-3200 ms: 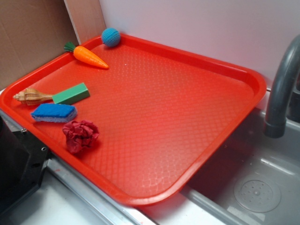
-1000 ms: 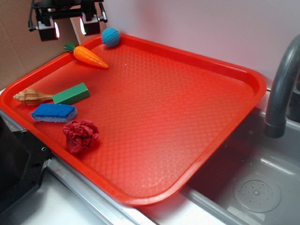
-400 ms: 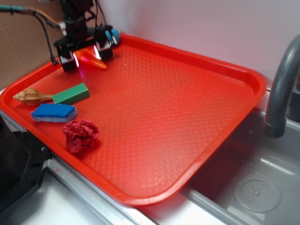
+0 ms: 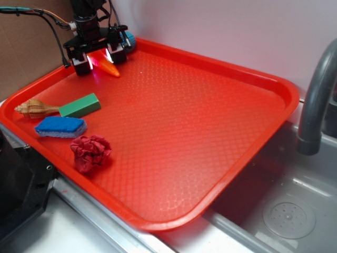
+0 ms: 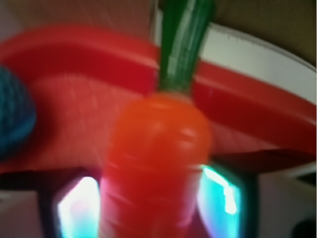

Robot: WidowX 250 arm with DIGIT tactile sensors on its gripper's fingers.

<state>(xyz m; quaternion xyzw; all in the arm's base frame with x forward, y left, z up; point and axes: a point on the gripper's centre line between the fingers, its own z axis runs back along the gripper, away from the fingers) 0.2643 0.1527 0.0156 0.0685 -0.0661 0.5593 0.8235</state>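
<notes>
A: Carrot position?
B: Tray's far-left corner, just beside ball. End effector spread, fingers astride it. Centre yourself on the thick body and squeeze gently.

Claw astride carrot, tray rear-L corner; ball behind; block, sponge toward front.

The exterior view looks down slantwise across the whole tray from some way off, wide enough to take in the sink and tap. The wrist view looks out between the jaws, very close and blurred. Both views share the carrot, the ball and the tray's far rim.
</notes>
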